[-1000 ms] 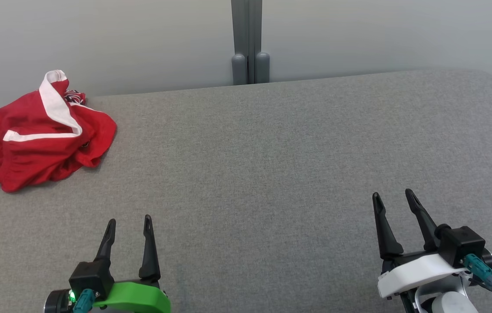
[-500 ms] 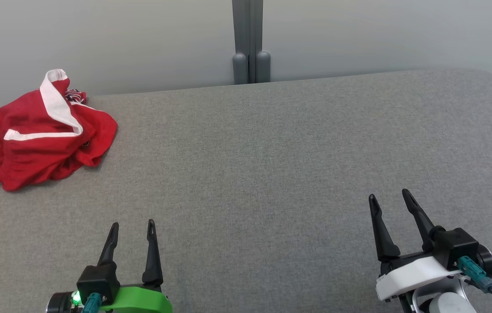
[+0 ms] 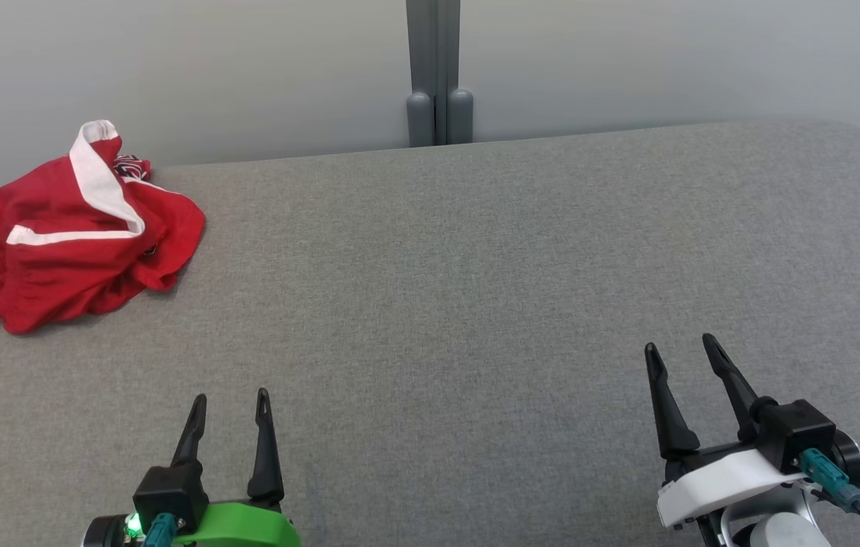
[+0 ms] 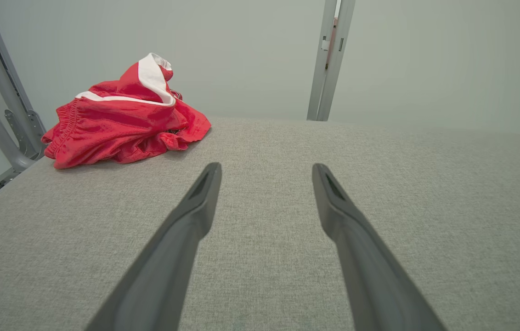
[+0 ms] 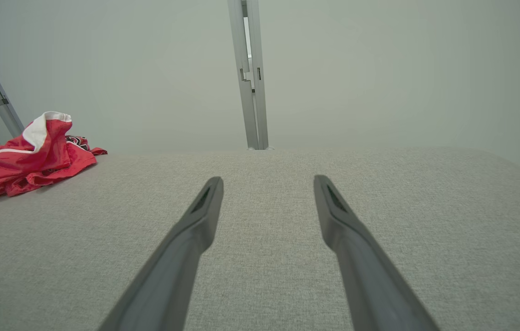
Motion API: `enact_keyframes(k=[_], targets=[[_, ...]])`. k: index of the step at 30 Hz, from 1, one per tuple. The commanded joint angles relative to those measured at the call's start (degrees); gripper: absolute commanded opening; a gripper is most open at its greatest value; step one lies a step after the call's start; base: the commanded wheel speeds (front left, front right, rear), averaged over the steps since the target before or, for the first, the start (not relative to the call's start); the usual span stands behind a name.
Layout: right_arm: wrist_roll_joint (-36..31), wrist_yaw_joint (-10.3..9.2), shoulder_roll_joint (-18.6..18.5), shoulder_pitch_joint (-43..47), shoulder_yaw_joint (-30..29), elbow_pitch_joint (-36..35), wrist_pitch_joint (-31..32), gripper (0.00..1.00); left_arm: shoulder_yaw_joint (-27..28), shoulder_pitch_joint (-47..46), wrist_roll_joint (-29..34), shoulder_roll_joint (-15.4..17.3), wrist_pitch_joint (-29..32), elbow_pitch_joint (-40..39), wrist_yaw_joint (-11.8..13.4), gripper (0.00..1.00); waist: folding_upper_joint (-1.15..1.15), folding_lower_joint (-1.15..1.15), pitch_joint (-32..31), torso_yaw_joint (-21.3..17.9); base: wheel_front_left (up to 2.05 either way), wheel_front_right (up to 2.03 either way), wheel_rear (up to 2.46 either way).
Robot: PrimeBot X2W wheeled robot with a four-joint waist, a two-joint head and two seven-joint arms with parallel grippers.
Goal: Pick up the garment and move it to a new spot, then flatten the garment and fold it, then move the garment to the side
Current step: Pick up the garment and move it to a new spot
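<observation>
Head view: the garment (image 3: 73, 228) is a red piece with white bands, crumpled in a heap at the far left corner of the grey padded surface (image 3: 437, 304). One white band stands up at the top of the heap. Its left side reaches the left edge of the surface, and the pale wall (image 3: 172, 68) is right behind it.

The left gripper (image 3: 231, 394), on a green mount, sits at the near edge, lower left. Jaws are spread with nothing between them. The garment lies ahead of it and to its left, well apart, with bare grey cloth between the two.

The right gripper (image 3: 681, 342), on a white mount, sits at the near right. Jaws are likewise spread and hold nothing. The garment is diagonally across the surface from it, farther off than from the left gripper. A grey post (image 3: 434, 68) rises behind the far edge, about midway between the two grippers.

Left wrist view: the two dark fingers (image 4: 195, 216) are parted and point across the surface. The garment sits beyond their tips and off to the left, outside the gap.

Right wrist view: the fingers are parted over bare cloth, and the garment shows small at the far left.

Neither gripper touches the surface.
</observation>
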Motion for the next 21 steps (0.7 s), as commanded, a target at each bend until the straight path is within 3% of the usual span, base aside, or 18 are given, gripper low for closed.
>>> enact_keyframes(k=[1,11,21], targets=[[0.26,0.0,-0.22,0.1,-0.07,0.1,-0.18,1.0,0.16,-0.04,-0.29,0.38,-0.04,0.18,-0.04,1.0,0.0,0.0,0.01,0.02,0.0,0.0,0.0],[0.16,0.0,-0.2,1.1,-0.81,-0.74,-0.18,1.0,-0.01,-0.84,-0.11,0.37,-0.04,0.32,0.04,1.0,0.0,0.0,0.16,2.94,0.0,0.0,0.0],[-0.06,0.0,-0.19,0.89,-1.0,-1.32,-0.18,1.0,0.67,-1.29,0.08,0.36,-0.04,0.18,0.22,1.0,0.0,0.0,0.46,16.85,0.0,0.0,0.0]])
